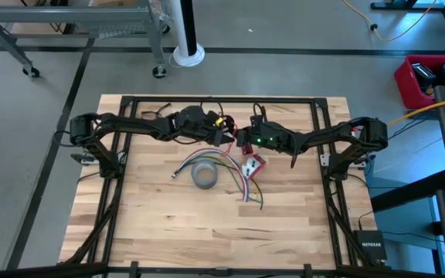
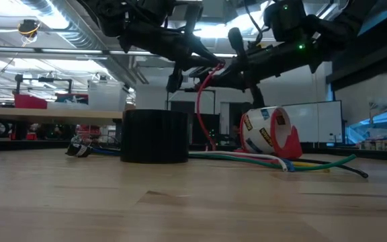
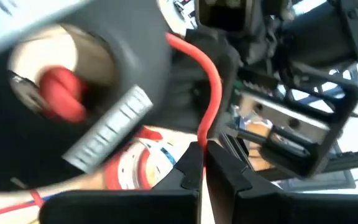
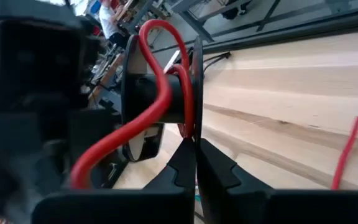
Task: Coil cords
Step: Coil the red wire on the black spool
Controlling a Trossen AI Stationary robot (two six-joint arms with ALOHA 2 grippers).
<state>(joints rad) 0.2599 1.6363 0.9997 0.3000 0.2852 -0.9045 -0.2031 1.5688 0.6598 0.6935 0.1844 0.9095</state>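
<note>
- The thin red wire (image 4: pixel 157 102) runs round a black spool, its rim clamped in the right gripper (image 4: pixel 196 163) jaws.
- Left gripper (image 3: pixel 202 163) clamps the wire, above the wooden table (image 1: pixel 161 224).
- Winding underway; next likely needs 1 more wrap.

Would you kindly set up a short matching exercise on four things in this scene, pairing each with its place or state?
Things:
1. red wire
2. grey tape roll
3. red tape dispenser
4. left gripper

Places or states:
A. lying flat on the table
B. shut on the wire
C. hanging between the two grippers
D. tilted beside the coloured cable bundle

Pairs: 1-C, 2-A, 3-D, 4-B
</note>
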